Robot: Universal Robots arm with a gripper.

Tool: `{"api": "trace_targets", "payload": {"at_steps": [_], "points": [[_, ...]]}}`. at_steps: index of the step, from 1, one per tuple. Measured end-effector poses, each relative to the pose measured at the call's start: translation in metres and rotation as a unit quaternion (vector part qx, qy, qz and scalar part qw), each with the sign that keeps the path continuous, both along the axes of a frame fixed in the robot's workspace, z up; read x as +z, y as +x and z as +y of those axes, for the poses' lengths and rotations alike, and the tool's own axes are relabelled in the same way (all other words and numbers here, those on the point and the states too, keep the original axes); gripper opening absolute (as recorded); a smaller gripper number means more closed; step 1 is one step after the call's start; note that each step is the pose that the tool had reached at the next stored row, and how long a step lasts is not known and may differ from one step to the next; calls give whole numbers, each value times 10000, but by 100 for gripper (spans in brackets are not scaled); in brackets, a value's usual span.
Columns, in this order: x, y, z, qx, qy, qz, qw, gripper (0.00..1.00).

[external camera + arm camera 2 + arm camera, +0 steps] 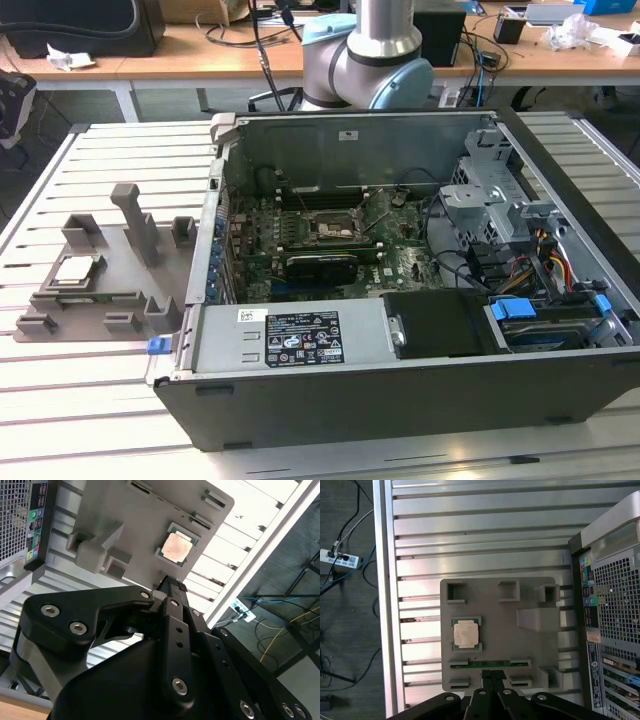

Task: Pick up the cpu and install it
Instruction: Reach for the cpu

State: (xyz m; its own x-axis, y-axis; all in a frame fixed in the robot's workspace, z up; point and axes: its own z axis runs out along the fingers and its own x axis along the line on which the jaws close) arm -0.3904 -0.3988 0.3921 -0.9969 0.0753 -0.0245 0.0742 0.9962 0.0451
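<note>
i see cpu [466, 633], flat silvery square, seated in recess of grey plastic fixture tray [495, 615]; black gripper [493, 673] fingers together, empty, hovering near tray edge.

The arm [385, 22] is a smooth silver tube rising from a rounded grey joint [375, 72]. A pale blue cap [325, 32] sits on the joint, toward the exterior view's left. The hand [493, 674] is mostly matte black. In the second wrist view it has flat, round-cornered plates [85, 615] hinged to narrow bars above a bulky black body [130, 685]. In both wrist views, silver socket-head screws [50, 610] dot the plates and bars, some set in pairs.
</note>
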Motion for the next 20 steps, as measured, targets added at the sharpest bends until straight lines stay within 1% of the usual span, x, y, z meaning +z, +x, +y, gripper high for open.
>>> {"api": "trace_targets", "payload": {"at_steps": [3, 15, 19, 20], "points": [[0, -70, 0, 0, 0, 0, 10000, 11], [-3, -247, 1, 0, 0, 0, 10000, 11], [-4, -329, 16, 0, 0, 0, 10000, 11], [-5, -367, 24, 0, 0, 0, 10000, 11]]}}
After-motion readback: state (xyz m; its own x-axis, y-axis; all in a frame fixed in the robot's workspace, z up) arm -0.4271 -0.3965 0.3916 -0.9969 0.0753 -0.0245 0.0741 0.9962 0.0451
